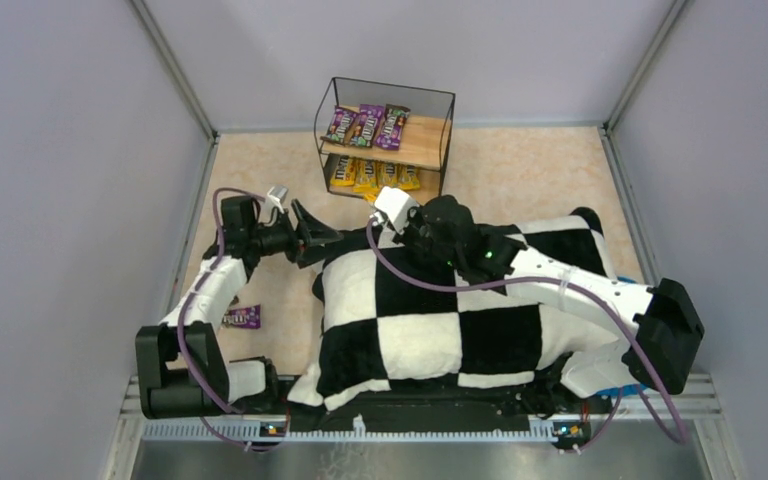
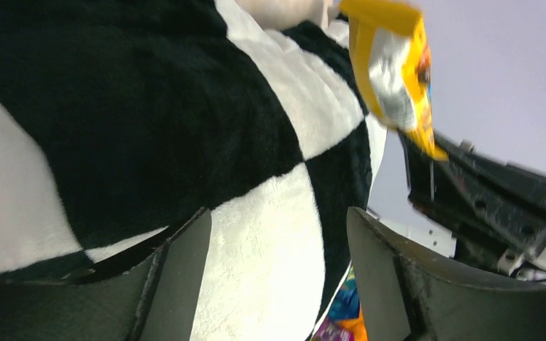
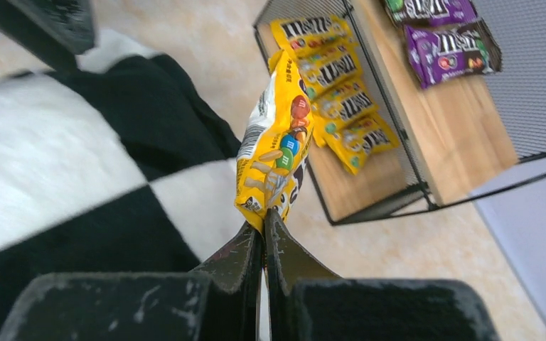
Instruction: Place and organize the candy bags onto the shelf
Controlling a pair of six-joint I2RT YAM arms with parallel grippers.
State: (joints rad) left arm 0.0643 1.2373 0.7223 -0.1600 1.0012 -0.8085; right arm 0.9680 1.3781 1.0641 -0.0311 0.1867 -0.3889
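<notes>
The shelf (image 1: 432, 146) stands at the back of the table. Three purple candy bags (image 1: 368, 125) lie on its top board, and several yellow candy bags (image 1: 372, 176) lie on the lower one. My right gripper (image 3: 264, 217) is shut on the bottom edge of a yellow candy bag (image 3: 274, 149), held upright in front of the shelf (image 3: 458, 138). My left gripper (image 2: 277, 245) is open with nothing between its fingers, just left of that held yellow bag (image 2: 397, 71). One purple candy bag (image 1: 243, 317) lies on the table beside the left arm.
A large black-and-white checkered cushion (image 1: 430, 320) covers the near middle of the table, under the right arm and close against the left gripper (image 1: 318, 238). A colourful packet edge (image 2: 341, 320) shows below the cushion (image 2: 149, 106). Grey walls enclose the table.
</notes>
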